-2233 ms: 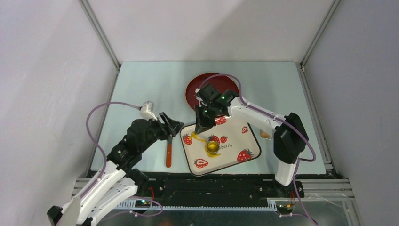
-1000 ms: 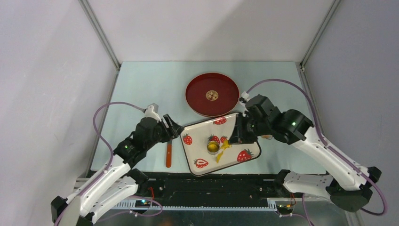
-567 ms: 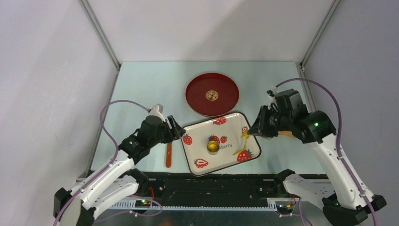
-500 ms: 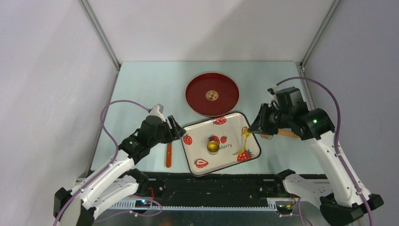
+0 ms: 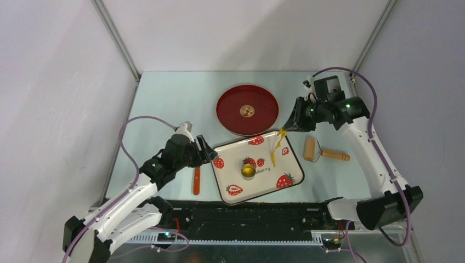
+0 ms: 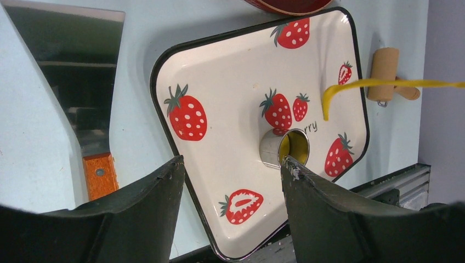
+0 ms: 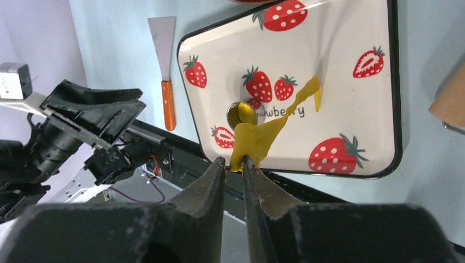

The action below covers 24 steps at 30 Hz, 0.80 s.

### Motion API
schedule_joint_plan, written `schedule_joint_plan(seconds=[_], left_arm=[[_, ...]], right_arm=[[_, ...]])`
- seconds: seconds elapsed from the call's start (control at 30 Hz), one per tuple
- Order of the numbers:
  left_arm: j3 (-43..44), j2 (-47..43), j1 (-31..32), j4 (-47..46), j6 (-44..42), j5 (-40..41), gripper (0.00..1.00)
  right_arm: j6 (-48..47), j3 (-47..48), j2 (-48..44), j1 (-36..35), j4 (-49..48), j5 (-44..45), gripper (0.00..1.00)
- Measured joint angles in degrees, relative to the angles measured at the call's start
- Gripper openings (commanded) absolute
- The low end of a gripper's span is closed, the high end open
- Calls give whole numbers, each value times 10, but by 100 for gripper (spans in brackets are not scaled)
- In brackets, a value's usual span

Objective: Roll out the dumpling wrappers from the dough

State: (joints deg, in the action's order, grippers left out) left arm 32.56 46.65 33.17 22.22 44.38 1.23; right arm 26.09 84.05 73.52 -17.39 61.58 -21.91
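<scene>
My right gripper point(image 5: 283, 130) is shut on the top end of a ragged yellow dough scrap point(image 5: 277, 143). The scrap hangs as a thin strip above the far right part of the strawberry-print tray point(image 5: 236, 159). It also shows in the right wrist view point(image 7: 257, 137), pinched at my fingertips point(image 7: 233, 160). A round metal cutter point(image 5: 248, 172) stands mid-tray with yellow dough inside it point(image 6: 299, 147). My left gripper point(image 5: 205, 149) is open and empty at the tray's left edge; in its own view point(image 6: 232, 161) it is above the tray point(image 6: 230, 82). No loose cut-out wrapper is visible.
A red plate point(image 5: 227, 109) with a gold emblem lies beyond the tray. A wooden rolling pin point(image 5: 311, 149) lies right of the tray. A spatula with an orange handle point(image 5: 196, 178) lies left of it, under my left gripper.
My right gripper has lifted and moved back toward the far right with the yellow scrap, which now dangles over the tray's far part. The rolling pin is uncovered. The left arm moved down.
</scene>
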Motion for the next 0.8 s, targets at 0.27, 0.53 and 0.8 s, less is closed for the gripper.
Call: schedule_joint_plan(seconds=[0.27, 0.53, 0.8], left_arm=[[0, 6, 0, 0, -4, 0, 70], [0, 16, 0, -1, -5, -3, 70], [1, 21, 0, -3, -9, -21, 70]], right_arm=[[-21, -45, 48, -3, -44, 11, 60], [-36, -103, 99, -20, -83, 47, 84], [-32, -163, 173, -43, -162, 18, 97]])
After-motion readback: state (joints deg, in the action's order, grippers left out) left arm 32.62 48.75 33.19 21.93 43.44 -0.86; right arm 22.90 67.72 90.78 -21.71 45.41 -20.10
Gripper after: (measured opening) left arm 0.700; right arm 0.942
